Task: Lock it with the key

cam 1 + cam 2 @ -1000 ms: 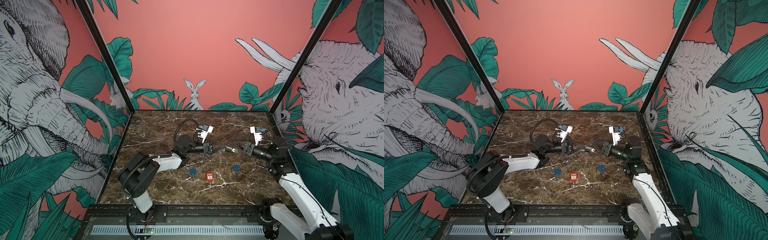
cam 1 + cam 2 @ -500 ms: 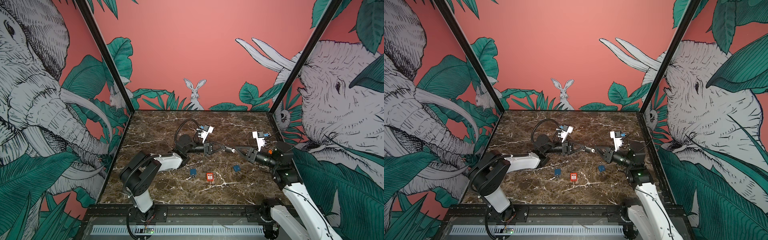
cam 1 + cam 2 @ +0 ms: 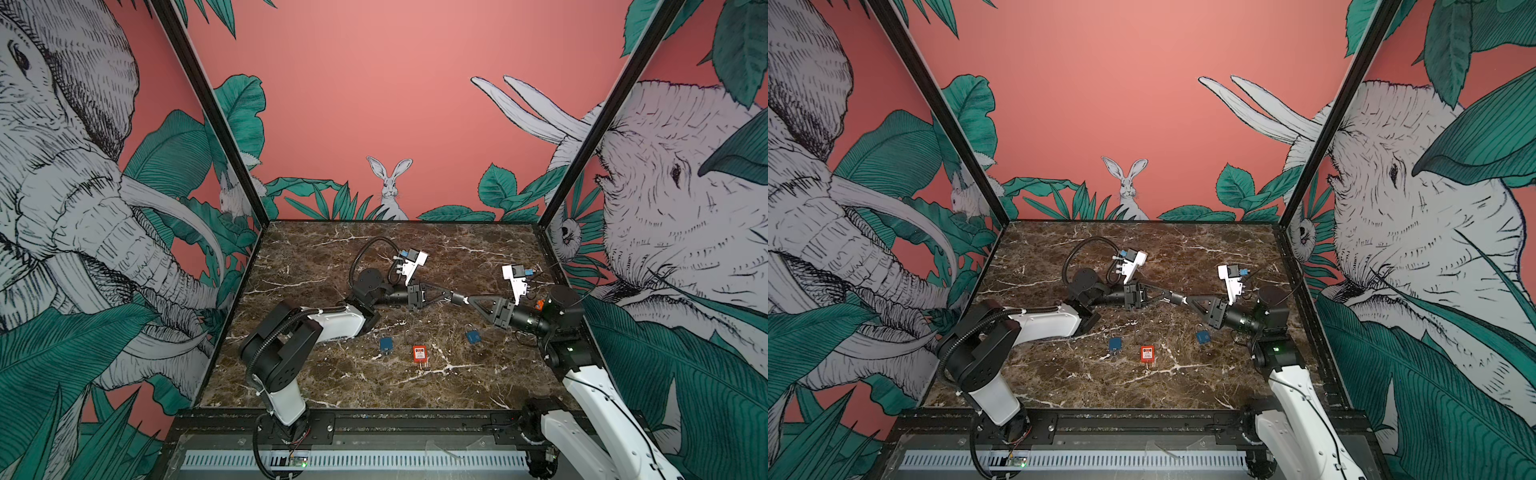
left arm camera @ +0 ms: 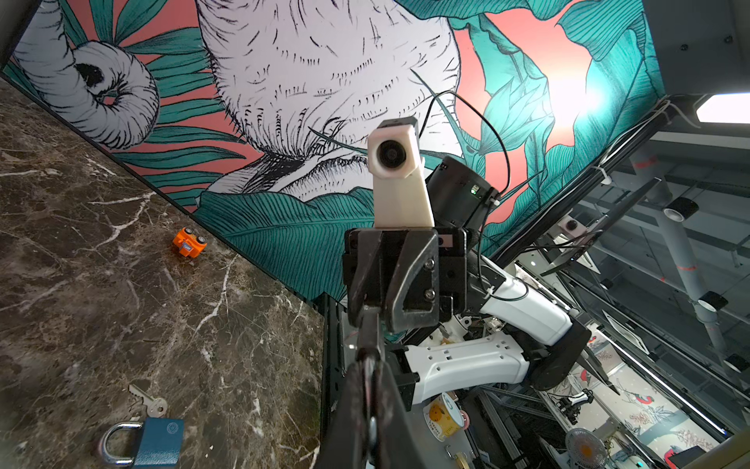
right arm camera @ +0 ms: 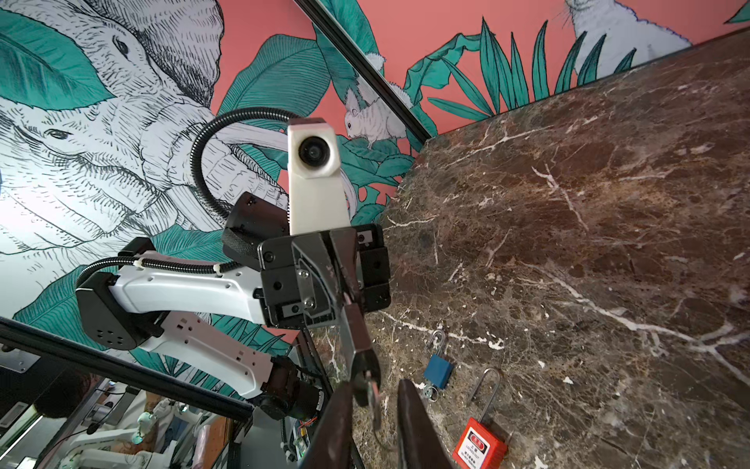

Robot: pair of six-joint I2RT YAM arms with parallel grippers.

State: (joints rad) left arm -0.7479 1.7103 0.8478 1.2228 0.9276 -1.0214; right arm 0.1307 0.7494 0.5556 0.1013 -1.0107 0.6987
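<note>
My left gripper (image 3: 451, 296) is shut on a small silvery key (image 5: 375, 406) and holds it in the air above the middle of the marble table (image 3: 478, 249). My right gripper (image 3: 468, 300) meets it tip to tip from the right. In the right wrist view its two fingers (image 5: 412, 418) stand a little apart on either side of the key, with a gap on one side. In the left wrist view my left gripper (image 4: 370, 373) shows pressed together on a glint of metal. Three padlocks lie below: blue (image 3: 386, 344), red (image 3: 419, 354) and blue (image 3: 472, 336).
A second key (image 4: 148, 402) lies beside the right-hand blue padlock (image 4: 156, 442). An orange toy (image 4: 188, 242) sits by the right wall. Both wrist cameras and arms crowd the table's middle. Walls close the table's left, right and far sides.
My right gripper has moved toward the front, up to the left gripper's tip and its jaws have narrowed round the key. The left arm has stayed where it was, still shut.
</note>
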